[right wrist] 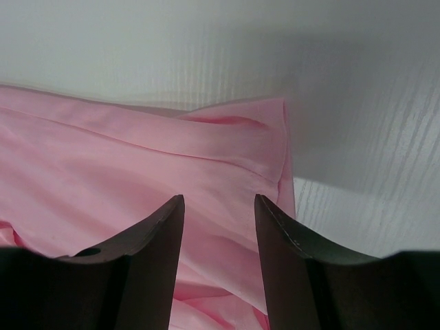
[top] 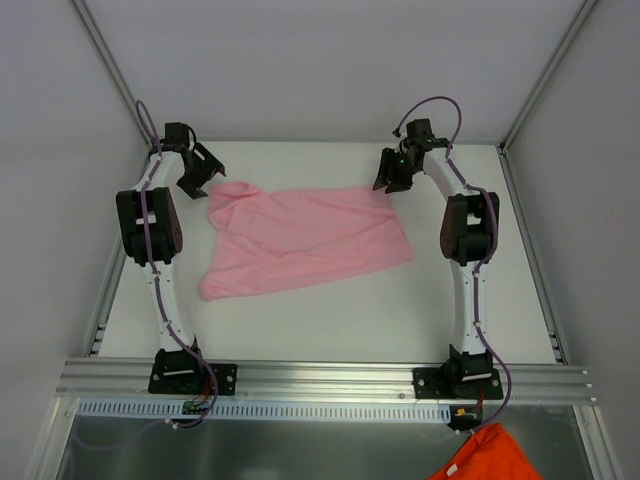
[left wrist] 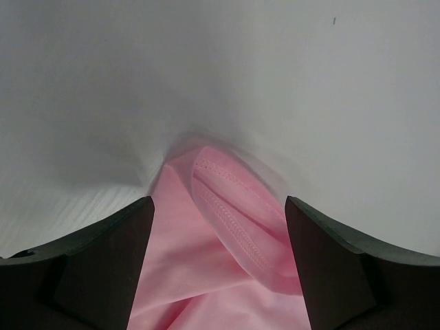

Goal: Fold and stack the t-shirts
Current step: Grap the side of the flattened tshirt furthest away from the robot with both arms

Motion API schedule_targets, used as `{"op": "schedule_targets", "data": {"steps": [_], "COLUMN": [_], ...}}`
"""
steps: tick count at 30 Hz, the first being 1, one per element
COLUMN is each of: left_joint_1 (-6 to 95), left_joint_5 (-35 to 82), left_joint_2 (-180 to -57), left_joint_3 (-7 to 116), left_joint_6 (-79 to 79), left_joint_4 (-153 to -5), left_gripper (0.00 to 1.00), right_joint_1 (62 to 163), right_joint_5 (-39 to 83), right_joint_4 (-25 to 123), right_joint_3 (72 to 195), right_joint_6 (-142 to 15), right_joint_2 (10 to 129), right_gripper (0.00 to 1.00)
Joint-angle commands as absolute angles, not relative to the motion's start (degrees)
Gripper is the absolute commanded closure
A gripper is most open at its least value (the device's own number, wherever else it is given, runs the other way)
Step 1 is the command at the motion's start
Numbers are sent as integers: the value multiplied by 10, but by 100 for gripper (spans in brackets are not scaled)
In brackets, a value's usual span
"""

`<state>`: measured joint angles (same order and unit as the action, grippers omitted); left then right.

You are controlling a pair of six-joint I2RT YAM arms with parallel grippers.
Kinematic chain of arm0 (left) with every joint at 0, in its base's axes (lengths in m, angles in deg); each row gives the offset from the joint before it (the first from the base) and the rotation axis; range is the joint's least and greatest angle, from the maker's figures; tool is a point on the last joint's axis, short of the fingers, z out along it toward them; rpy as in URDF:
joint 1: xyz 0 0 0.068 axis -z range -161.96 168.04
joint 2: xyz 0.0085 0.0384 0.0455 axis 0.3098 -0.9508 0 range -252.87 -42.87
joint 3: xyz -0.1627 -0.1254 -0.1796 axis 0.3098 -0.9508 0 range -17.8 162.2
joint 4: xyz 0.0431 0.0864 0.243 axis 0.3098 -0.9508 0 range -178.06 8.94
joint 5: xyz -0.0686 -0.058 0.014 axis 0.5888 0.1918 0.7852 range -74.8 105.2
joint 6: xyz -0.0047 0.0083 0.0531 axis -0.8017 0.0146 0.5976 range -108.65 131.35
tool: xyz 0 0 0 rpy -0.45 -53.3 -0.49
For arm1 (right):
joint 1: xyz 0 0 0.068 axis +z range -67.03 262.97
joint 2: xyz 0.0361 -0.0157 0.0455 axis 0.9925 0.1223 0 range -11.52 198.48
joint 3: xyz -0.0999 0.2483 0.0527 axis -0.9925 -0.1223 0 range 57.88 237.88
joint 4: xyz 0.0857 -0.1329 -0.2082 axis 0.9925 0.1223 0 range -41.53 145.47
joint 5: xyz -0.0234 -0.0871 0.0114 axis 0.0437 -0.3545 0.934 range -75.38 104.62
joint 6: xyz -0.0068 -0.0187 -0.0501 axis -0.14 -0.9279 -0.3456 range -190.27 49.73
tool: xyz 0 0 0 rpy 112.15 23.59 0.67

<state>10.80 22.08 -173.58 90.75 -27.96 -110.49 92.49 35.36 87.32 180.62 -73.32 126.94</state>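
Note:
A light pink t-shirt (top: 300, 240) lies spread and loosely folded on the white table. My left gripper (top: 197, 172) is open over its far left corner; in the left wrist view a stitched hem (left wrist: 234, 213) lies between the fingers (left wrist: 110, 261) of my left gripper (left wrist: 218, 203). My right gripper (top: 395, 175) is open over the far right corner; in the right wrist view the shirt's corner (right wrist: 254, 137) lies just ahead of my right gripper (right wrist: 218, 201). Neither gripper holds fabric.
An orange cloth (top: 487, 457) lies below the table's front rail at the bottom right. A metal frame (top: 320, 378) runs along the near edge. White walls enclose the back and sides.

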Motion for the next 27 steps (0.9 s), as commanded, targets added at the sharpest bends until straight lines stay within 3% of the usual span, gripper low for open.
{"op": "schedule_targets", "data": {"steps": [1,9,17,27], "left_joint_1": [101,97,95,96], "left_joint_5": [241,252,256,261], "left_joint_2": [-1746,-1757,-1748,-1752], "left_joint_3": [922,924,920,925], "left_joint_6": [-270,-258,-260,-261], "left_joint_4": [-1110,-1102,-1105,-1116], "left_gripper": [22,22,23,27], "right_joint_1": [927,932,951,961], "right_joint_5": [369,335,203,207], "right_joint_4": [862,835,901,928], "right_joint_3": [1805,1778,1873,1920], "right_joint_6": [-741,-750,-754,-760], "right_joint_2": [1268,1257,1301,1331], "right_gripper": [51,51,51,51]}}
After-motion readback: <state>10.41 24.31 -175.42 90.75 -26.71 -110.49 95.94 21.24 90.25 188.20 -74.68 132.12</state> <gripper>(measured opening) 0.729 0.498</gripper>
